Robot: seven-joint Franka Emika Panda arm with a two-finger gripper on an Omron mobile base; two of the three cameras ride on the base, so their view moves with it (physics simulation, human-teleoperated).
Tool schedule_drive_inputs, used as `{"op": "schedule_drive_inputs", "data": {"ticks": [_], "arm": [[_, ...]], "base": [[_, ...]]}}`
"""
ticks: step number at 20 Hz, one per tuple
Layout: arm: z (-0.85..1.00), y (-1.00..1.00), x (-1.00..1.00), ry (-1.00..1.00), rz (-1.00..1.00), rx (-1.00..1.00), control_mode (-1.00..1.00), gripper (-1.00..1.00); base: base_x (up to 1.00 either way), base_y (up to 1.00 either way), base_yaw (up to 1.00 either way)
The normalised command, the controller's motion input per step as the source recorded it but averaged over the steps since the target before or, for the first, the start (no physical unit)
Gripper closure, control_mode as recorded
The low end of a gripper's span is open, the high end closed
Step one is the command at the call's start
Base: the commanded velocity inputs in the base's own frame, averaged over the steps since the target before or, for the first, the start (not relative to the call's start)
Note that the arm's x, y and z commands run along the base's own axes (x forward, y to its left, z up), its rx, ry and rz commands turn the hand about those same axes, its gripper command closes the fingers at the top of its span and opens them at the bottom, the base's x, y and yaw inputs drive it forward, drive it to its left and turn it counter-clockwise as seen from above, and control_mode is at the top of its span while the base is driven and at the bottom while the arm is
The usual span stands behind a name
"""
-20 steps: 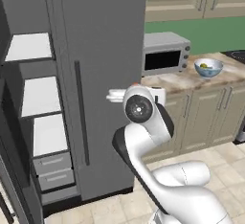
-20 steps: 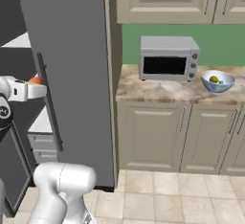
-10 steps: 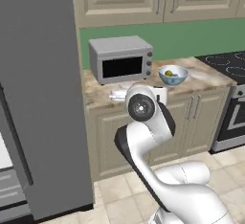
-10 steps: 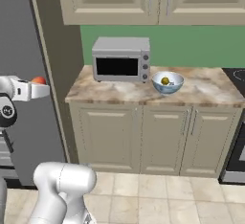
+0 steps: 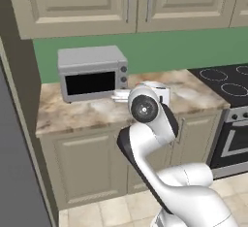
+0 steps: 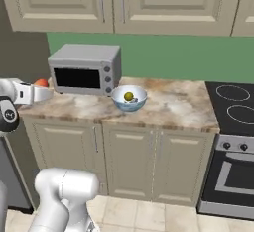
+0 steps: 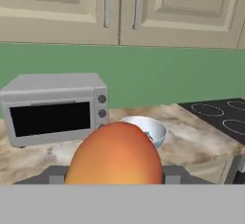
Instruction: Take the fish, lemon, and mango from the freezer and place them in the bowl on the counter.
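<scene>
- Clamped between the pincer [image 7: 115, 182] jaws was the mango [image 7: 115, 154], an orange fruit with a red blush, sitting large and close in the hand view; the grey fingers [image 7: 176, 175] showed at either side of it.
- From the right base view, the mango [image 6: 41, 83] peeked out as a red-orange spot at the hand's tip, level with the microwave [image 6: 85, 70] and off to that oven's left, well apart from the bowl [image 6: 129, 99].
- That pale bowl sat on the marbled counter [image 6: 173, 107] just beside the microwave, with the lemon [image 6: 129, 96] already in it. Something small and grey lay by the lemon, possibly the fish; I could not tell.
- My guess was that the carry had a good stretch left, sideways past the microwave.
- What worried me: the rounded fruit could roll out of a two-point pinch if the arm swung sharply.
- A low path could knock the hand into the microwave's corner.
- Letting go too high or off-centre could bounce the mango off the rim, or jolt the lemon out, toward the black stovetop [image 6: 233, 102].
</scene>
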Motion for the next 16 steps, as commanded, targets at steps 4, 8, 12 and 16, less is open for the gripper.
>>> {"op": "schedule_drive_inputs", "data": {"ticks": [4,8,12,16], "arm": [[0.0,0.0,0.0,0.0,0.0,0.0,1.0,1.0],[0.0,0.0,0.0,0.0,0.0,0.0,1.0,1.0],[-0.07,0.0,0.25,0.06,-0.01,0.0,-1.0,1.0],[-0.09,-0.01,0.86,0.28,0.0,0.0,-1.0,1.0]], "base": [[0.99,-1.0,0.14],[1.0,-0.6,0.0],[0.75,-0.03,-0.02],[0.0,0.0,0.0]]}}
